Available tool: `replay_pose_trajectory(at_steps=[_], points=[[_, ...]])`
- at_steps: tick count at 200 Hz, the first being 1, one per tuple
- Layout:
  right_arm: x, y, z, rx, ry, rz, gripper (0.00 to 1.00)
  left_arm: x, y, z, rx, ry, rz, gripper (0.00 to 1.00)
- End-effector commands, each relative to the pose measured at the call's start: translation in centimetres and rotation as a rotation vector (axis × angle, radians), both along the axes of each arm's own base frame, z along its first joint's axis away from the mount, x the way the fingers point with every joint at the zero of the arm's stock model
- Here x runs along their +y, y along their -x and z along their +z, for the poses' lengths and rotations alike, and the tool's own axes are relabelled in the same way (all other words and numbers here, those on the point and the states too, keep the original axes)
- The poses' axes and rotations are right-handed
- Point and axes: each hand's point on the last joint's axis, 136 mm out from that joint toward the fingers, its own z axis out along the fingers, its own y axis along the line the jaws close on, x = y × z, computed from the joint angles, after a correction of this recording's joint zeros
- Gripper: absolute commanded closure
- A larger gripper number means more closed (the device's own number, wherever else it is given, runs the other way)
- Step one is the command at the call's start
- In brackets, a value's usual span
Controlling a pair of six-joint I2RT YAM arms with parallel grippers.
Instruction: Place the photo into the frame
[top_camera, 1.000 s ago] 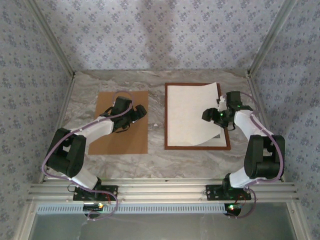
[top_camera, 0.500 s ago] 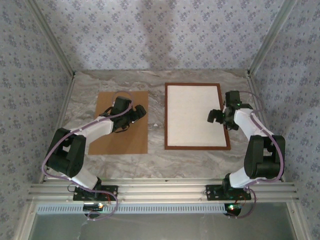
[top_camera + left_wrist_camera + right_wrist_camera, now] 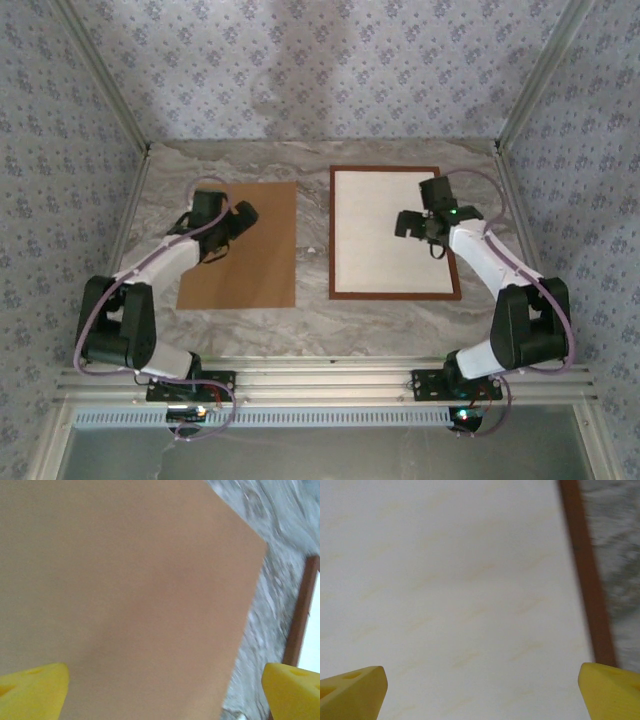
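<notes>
On the right of the desk [image 3: 310,320], the photo [image 3: 380,235] lies flat inside the frame [image 3: 395,296], white side up. The right end effector [image 3: 408,224] hovers over it, spread wide and empty. The left end effector [image 3: 240,215], equally wide, hovers over the brown board [image 3: 250,265].

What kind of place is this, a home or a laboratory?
Probably a robot test booth, not a home: flowered wall panels close in a marble-patterned table, and a metal rail carries the left arm and right arm.
</notes>
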Motion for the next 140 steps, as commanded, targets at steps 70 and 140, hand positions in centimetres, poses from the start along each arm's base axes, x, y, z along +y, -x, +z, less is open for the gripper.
replay_pose_trajectory(at_steps=[70,140], points=[[23.1,-0.1,0.1,-0.120,-0.164,0.257,0.01,12.1,5.0,-3.6,0.118,-0.130,0.271,0.01],[30.5,-1.5,-5.1,-0.069,-0.212,0.253,0.06,15.3,6.0,-6.2,0.229,-0.220,0.349,0.02]])
